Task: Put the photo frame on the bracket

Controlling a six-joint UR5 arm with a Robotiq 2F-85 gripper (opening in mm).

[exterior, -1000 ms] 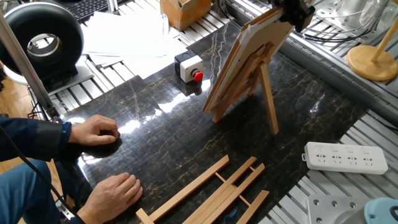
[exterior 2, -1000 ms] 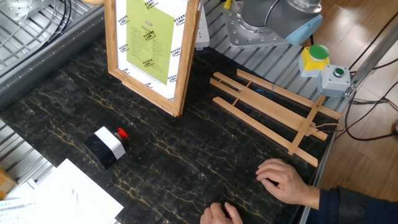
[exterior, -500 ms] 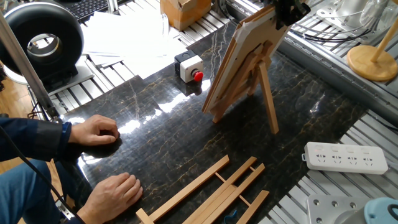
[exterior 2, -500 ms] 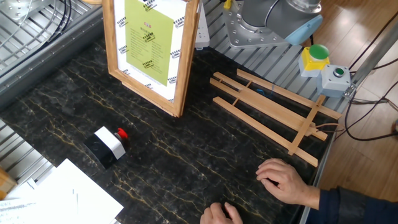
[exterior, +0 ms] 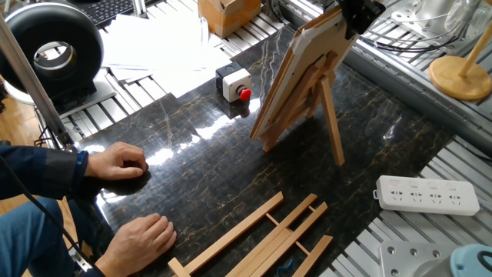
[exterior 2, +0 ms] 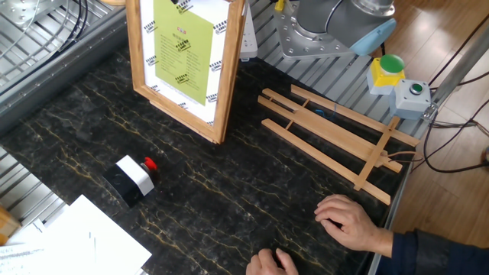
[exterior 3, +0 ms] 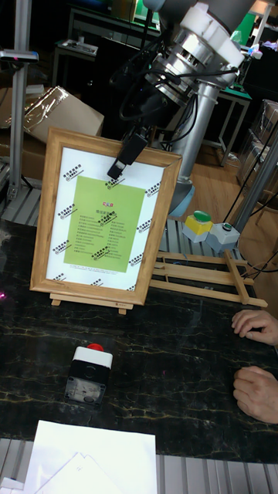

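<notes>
The photo frame (exterior 3: 104,224) stands upright and leans back on the bracket (exterior 3: 89,298), its light green picture facing the tall fixed view. Seen from behind, the tan back (exterior: 301,58) rests against the bracket's rails, and the rear prop leg (exterior: 333,127) is planted on the dark tabletop. The other fixed view shows the picture side (exterior 2: 179,53). My gripper (exterior 3: 120,166) straddles the frame's top rail. One black finger lies over the front glass and the other is hidden behind. From the back the gripper (exterior: 355,19) sits at the frame's top edge, shut on it.
A flat easel of long slats (exterior: 269,238) lies near the front edge. A red-button box (exterior: 234,83) sits left of the frame. A person's hands (exterior: 115,163) rest on the table. White papers (exterior: 161,50), a power strip (exterior: 427,195) and a green-button box (exterior 2: 386,72) line the sides.
The frame's top tipped slightly further back onto the bracket together with the gripper, then stayed still. The gripper shifted only a little. The hands did not move.
</notes>
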